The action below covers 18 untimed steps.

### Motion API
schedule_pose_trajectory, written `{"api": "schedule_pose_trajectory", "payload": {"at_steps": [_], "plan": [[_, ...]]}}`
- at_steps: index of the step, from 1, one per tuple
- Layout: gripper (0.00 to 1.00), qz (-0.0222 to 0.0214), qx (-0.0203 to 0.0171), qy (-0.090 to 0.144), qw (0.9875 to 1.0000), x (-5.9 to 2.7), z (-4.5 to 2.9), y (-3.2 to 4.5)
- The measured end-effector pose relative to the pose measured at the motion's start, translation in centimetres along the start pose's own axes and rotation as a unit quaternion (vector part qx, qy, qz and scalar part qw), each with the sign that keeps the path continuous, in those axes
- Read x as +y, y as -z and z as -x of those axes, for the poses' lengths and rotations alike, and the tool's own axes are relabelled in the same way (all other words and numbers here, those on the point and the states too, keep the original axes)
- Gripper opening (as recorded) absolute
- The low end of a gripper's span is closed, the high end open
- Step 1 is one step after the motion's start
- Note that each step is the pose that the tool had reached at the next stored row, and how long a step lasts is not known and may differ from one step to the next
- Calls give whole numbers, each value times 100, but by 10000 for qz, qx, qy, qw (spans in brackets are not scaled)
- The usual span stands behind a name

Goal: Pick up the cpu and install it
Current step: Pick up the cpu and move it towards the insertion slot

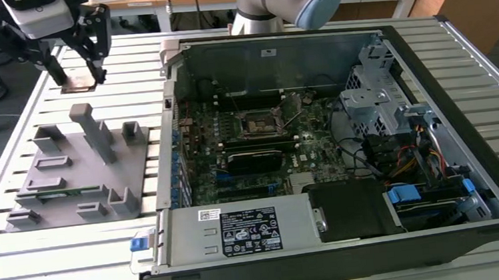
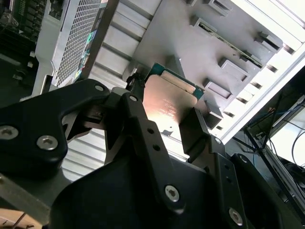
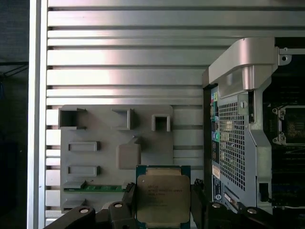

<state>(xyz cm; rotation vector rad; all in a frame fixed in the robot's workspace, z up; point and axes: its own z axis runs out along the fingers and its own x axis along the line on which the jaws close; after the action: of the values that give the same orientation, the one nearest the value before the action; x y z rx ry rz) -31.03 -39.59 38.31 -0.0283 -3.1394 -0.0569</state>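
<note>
My gripper (image 1: 77, 78) hangs above the slatted table at the exterior view's upper left, shut on the cpu (image 1: 76, 81). The cpu is a small flat square chip with a silvery top and a green rim. In both wrist views it sits clamped by its edges between the two black fingers (image 3: 129, 194), cpu (image 3: 163, 199) and gripper (image 3: 163, 193) in the first, cpu (image 2: 167, 100) and gripper (image 2: 166, 114) in the second. The black-framed socket (image 1: 257, 122) lies on the motherboard inside the open computer case (image 1: 459, 83), well to the exterior view's right of the gripper.
A grey fixture plate (image 1: 74, 174) with raised holders lies on the table below the gripper, at the case's left side. A green memory stick (image 3: 95, 188) rests in one of its slots. Drive cages, cables and a power supply (image 1: 238, 231) crowd the case.
</note>
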Motion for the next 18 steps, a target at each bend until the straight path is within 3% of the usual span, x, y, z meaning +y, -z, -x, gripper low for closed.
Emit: {"api": "schedule_pose_trajectory", "payload": {"at_steps": [18], "plan": [[54,0,0,0,10000,9,486,-1]]}}
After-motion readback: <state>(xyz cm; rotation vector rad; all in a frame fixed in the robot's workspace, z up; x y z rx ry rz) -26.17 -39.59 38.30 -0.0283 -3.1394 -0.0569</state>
